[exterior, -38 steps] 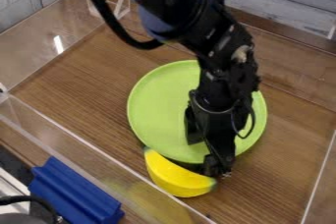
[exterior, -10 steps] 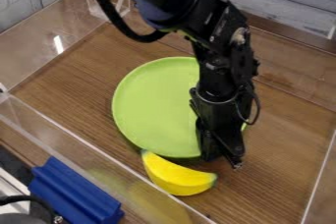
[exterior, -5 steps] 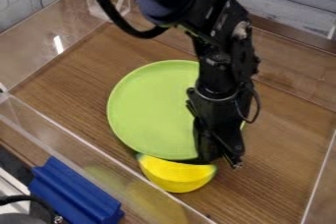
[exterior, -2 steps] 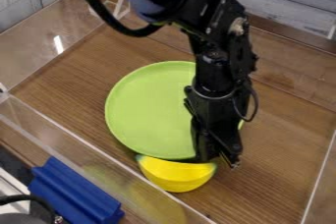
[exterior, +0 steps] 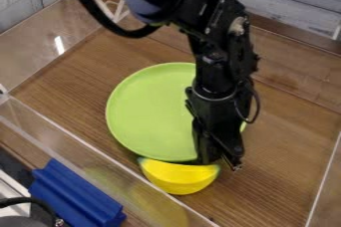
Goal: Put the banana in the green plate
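The yellow banana [exterior: 180,175] lies on the wooden floor just in front of the green plate [exterior: 144,112], touching or slightly overlapping its near rim. My gripper [exterior: 224,161] points straight down with its jaws shut. Its tips rest at the plate's near-right rim, right beside the banana's right end. I cannot tell whether anything is pinched between the fingers. The black arm rises over the right part of the plate and hides that side of it.
A clear plastic wall [exterior: 47,121] encloses the wooden floor on the left and front. A blue block-like object [exterior: 74,199] sits outside it at the lower left. Bare wood [exterior: 286,161] lies to the right of the gripper.
Since the oldest frames the plate has slid left, and the banana and gripper have shifted a little left with it. Over the last second only the arm and its cable visibly moved, slightly left.
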Robot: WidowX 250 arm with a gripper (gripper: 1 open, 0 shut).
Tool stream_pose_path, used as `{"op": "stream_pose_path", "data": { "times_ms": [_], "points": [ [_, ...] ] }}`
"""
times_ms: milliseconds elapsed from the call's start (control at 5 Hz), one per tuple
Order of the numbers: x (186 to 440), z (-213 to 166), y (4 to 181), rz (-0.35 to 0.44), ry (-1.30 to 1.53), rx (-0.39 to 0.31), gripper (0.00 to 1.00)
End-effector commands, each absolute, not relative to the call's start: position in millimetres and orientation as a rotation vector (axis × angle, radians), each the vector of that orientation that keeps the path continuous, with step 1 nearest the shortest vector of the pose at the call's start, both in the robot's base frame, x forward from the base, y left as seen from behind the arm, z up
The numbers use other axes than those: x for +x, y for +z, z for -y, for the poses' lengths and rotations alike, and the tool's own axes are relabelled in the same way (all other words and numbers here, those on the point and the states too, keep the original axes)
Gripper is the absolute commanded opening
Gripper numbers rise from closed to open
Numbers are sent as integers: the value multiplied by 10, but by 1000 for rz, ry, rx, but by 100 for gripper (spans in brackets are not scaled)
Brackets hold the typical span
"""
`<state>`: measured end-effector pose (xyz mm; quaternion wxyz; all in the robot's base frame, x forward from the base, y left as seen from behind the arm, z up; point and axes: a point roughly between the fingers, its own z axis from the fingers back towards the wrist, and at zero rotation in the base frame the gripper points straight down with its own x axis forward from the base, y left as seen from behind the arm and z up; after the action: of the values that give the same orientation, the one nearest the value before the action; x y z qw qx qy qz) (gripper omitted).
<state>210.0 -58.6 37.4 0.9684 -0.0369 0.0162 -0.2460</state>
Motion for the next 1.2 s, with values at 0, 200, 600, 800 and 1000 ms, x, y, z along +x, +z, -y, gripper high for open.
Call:
{"op": "stream_pose_path", "data": {
  "times_ms": [0, 200, 600, 800, 1000],
  "points": [
    [2119, 587, 465, 9, -489, -83, 0],
    [2099, 584, 471, 11, -490, -86, 0],
    [2059, 575, 486, 14, -484, -89, 0],
    [2040, 569, 493, 16, -480, -92, 0],
    [2024, 562, 498, 17, -475, -95, 0]
  ]
}}
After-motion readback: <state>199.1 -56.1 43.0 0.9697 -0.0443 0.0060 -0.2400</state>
